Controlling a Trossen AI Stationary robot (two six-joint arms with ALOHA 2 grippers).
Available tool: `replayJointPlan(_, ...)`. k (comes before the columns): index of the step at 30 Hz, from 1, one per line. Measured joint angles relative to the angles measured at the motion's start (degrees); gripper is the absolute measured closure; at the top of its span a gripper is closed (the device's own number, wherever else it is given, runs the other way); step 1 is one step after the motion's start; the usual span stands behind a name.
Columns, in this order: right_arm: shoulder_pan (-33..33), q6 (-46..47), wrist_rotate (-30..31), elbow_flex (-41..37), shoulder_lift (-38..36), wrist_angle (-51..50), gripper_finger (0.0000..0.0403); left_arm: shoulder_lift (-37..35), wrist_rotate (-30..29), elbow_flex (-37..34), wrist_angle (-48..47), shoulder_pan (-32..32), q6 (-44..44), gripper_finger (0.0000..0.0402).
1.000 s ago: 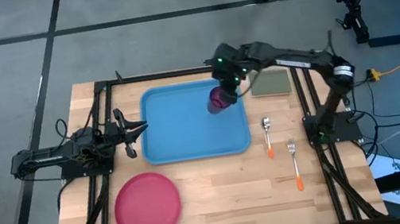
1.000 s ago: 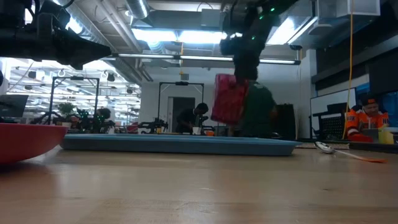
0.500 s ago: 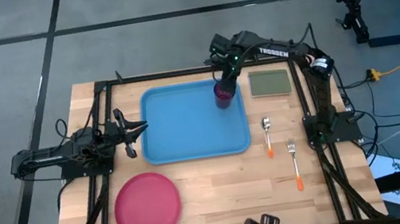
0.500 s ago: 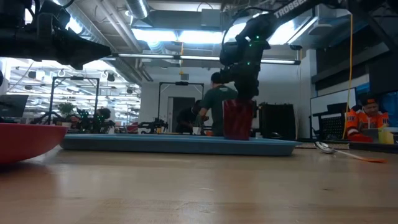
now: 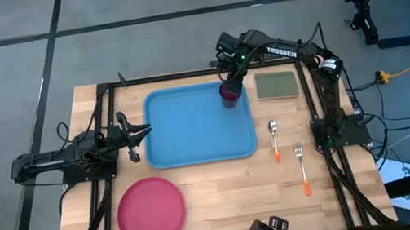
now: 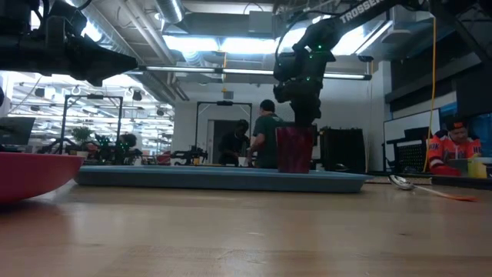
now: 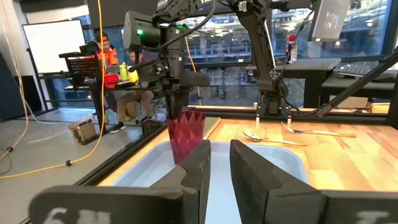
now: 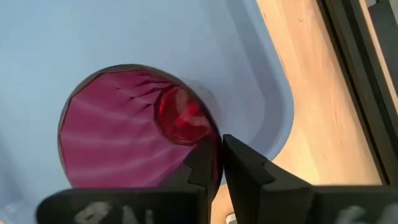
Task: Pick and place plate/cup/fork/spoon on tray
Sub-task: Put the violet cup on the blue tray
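The right gripper [image 8: 216, 163] pinches the rim of the cup [image 8: 130, 127], one finger inside the wall and one outside, with only the thin plastic between them. The cup stands upright on the floor of the tray [image 5: 190, 125], tucked into the tray's far right corner, close to the raised rim there.

The step in hand looks like the release. To do it well, the fingers should spread just enough to free the wall, with the cup's base flat on the tray before they let go. Then the gripper should lift straight up, so the inner finger does not drag the rim and tip the cup against the tray's edge.

The spoon [image 5: 274, 139] and the fork [image 5: 302, 167] lie on the wood to the right of the tray, the plate [image 5: 151, 212] in front of its near left corner. The left gripper [image 5: 139, 134] waits just off the tray's left edge, fingers slightly apart and empty.
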Motion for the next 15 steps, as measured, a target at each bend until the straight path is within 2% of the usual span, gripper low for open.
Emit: replayJointPlan(15, 0.02, 1.38, 4.10, 0.00, 0.00, 0.47, 0.0358, -0.01, 0.01, 0.00, 0.00, -0.01, 0.00, 0.0347)
